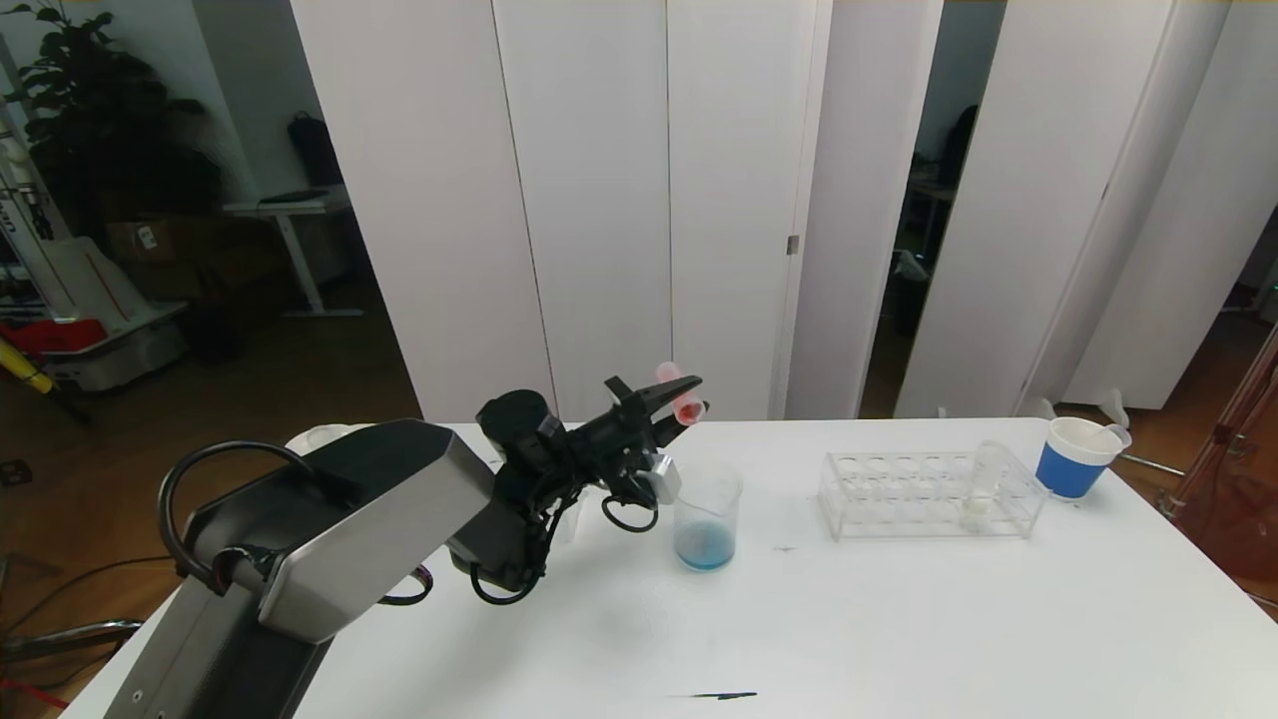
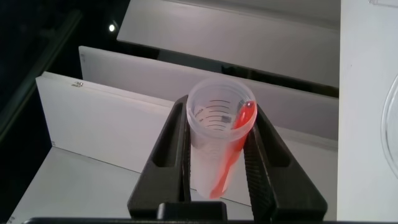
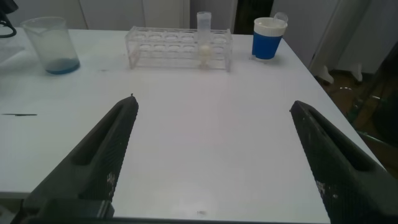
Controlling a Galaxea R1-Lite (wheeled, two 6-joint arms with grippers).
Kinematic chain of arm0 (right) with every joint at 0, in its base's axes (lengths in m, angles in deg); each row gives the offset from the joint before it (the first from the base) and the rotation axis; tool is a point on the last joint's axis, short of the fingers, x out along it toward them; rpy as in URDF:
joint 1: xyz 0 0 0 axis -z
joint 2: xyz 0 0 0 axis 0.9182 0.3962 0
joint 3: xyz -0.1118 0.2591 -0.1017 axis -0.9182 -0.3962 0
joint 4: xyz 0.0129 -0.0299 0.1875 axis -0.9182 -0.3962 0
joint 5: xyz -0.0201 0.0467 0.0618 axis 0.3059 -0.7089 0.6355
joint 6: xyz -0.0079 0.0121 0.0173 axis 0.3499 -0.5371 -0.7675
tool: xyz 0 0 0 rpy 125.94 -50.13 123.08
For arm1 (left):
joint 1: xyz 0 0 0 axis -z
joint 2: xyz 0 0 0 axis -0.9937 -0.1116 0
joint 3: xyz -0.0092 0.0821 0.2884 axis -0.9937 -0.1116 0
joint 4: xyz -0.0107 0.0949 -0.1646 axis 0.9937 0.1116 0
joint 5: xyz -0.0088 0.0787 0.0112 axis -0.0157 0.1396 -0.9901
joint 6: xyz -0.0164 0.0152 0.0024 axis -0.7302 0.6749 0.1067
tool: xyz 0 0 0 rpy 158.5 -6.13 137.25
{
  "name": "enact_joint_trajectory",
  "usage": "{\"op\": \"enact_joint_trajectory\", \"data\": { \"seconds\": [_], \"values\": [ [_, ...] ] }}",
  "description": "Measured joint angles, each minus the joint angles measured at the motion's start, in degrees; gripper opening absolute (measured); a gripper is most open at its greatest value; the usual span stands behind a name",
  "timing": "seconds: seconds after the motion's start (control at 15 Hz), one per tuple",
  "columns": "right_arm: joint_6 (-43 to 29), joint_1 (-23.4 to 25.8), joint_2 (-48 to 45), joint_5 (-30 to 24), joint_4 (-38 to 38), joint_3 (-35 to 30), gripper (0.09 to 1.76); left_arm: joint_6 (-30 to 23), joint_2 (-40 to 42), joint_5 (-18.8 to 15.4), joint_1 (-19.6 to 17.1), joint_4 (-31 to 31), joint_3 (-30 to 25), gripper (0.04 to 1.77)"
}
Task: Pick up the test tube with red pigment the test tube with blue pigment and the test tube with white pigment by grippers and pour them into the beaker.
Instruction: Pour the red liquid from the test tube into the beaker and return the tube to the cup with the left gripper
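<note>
1. The white table [image 1: 899,619] fills the near part of the scene, smooth and matte; a thin dark mark [image 1: 721,695] lies close to its near edge, and a fainter speck sits near the middle, just right of the beaker [image 1: 707,517].
2. The beaker stands upright on the table left of centre; a shallow layer of blue liquid covers its bottom.
3. The left gripper [image 1: 671,401] is raised above and just left of the beaker, towards the far edge; its fingers are clamped on a test tube with red pigment [image 2: 219,138]; the tube is tilted, and a red streak runs along its inner wall up to the rim.
4. A clear tube rack [image 1: 929,492] sits on the right half of the table, well apart from the beaker; the test tube with white pigment [image 1: 983,484] stands upright in a slot at its right end, cream-white liquid at the bottom.
5. A white paper cup with a blue band [image 1: 1076,457] stands at the far right corner, near the rack.
6. The right gripper [image 3: 211,155] hovers over the near right part of the table, fingers wide apart, holding nothing.
7. Behind the table stand tall white panels [image 1: 599,200], with dark gaps between some; at far left the room shows a wooden floor, a leafy plant [image 1: 90,110] and a small white desk [image 1: 290,215].
</note>
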Motion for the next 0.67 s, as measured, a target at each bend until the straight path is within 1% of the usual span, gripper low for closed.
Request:
{"op": "enact_joint_trajectory", "data": {
  "seconds": [0.67],
  "values": [
    [0.00, 0.00, 0.00, -0.02, 0.00, 0.00, 1.75, 1.05, 0.02, -0.16, 0.09, -0.15, -0.09, 0.58]
  ]
}}
